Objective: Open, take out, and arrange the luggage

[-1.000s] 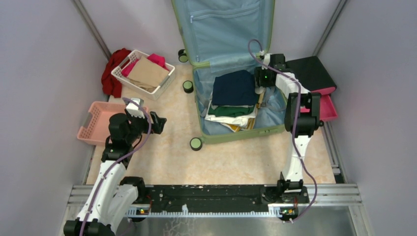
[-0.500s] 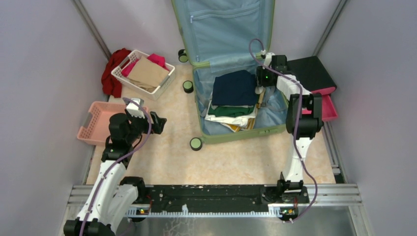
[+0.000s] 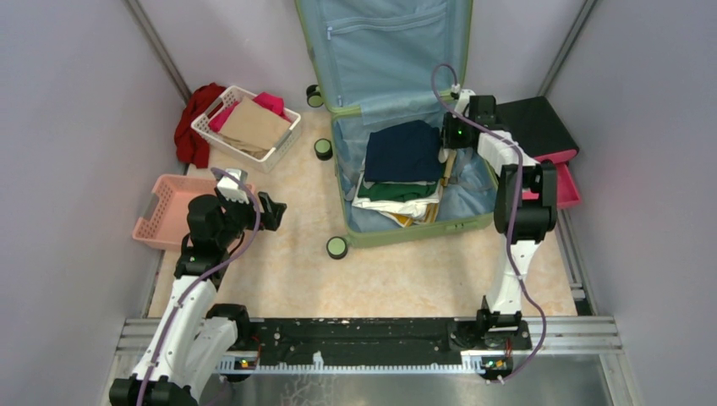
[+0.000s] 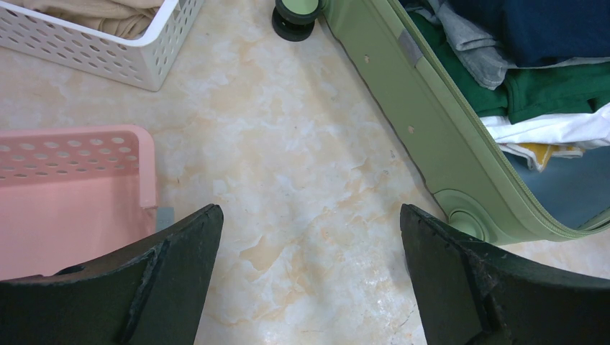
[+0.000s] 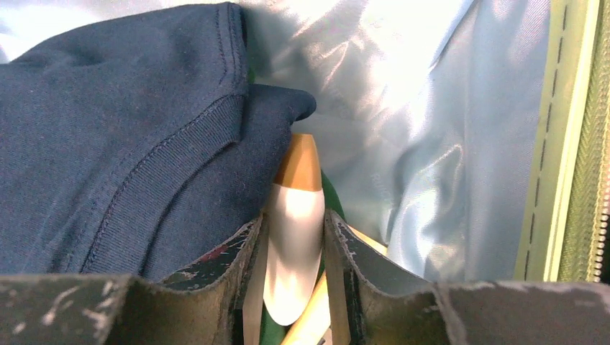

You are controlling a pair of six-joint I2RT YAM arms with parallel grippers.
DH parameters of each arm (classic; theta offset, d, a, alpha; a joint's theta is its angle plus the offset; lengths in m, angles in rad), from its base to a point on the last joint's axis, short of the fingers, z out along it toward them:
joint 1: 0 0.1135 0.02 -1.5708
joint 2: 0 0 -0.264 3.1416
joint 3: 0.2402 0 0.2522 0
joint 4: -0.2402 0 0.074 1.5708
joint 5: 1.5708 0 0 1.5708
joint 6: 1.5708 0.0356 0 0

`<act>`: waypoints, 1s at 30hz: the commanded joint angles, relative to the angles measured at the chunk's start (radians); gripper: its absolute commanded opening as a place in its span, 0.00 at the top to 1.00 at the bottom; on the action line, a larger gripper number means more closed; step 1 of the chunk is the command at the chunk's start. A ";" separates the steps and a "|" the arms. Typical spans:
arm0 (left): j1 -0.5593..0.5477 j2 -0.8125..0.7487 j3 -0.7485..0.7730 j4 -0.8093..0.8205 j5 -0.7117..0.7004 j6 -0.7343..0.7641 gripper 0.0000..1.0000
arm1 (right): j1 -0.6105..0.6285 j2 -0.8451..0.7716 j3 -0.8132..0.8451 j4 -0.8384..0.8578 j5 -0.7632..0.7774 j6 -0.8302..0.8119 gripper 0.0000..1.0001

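The luggage (image 3: 406,233), a sage-green suitcase, lies open on the floor with its blue-lined lid (image 3: 385,42) propped up at the back. Folded clothes fill it, with a navy garment (image 3: 403,150) on top. My right gripper (image 3: 446,156) reaches down between the clothes and the right wall. In the right wrist view, the right gripper (image 5: 295,219) is shut on a white tube (image 5: 295,244) with a gold cap (image 5: 298,162), beside the navy garment (image 5: 122,129) and the blue lining (image 5: 431,144). My left gripper (image 4: 309,215) hangs open over bare floor, left of the luggage (image 4: 424,129).
A white basket (image 3: 207,127) of folded cloth stands at the back left, with a red garment (image 3: 193,118) at its left. A pink basket (image 3: 165,216) sits by my left arm. Black-and-pink cases (image 3: 541,127) are stacked right of the suitcase. A caster wheel (image 3: 336,247) juts out at its near-left corner.
The right arm's elbow has drifted slightly to the right, while its gripper stays at the suitcase's right side. The left arm has not moved.
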 commanded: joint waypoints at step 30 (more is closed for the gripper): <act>-0.004 -0.010 0.031 0.007 0.006 0.014 0.01 | -0.029 -0.188 -0.114 0.066 -0.049 0.020 1.00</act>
